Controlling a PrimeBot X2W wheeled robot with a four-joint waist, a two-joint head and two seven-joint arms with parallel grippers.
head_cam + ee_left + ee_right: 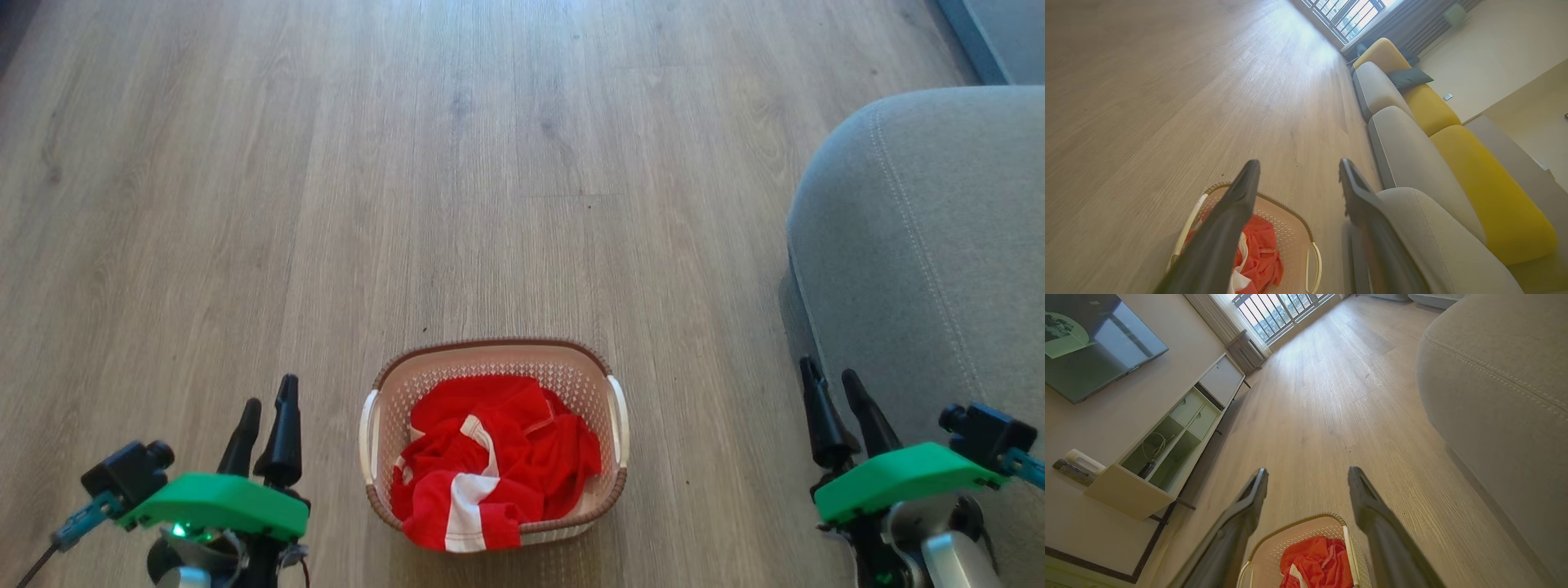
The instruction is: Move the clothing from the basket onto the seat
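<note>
Nothing lifted yet: both tools [265,412] [834,394] hang parted and empty; next, reach the red white-striped clothing [490,461] in the lower-centre cream perforated basket [490,353]

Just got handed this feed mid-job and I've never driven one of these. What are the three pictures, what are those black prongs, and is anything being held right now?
The wide picture is from the robot's head, looking down at the floor. The black prongs under green covers are its two grippers: left gripper at lower left, right gripper at lower right.

The other two pictures come from cameras on each wrist, looking along that gripper's own fingers: left gripper, right gripper.

Between the arms stands the basket with the clothing inside, one fold draped over its near rim. The grey seat is on the right.

Both grippers are open and hold nothing.
</note>
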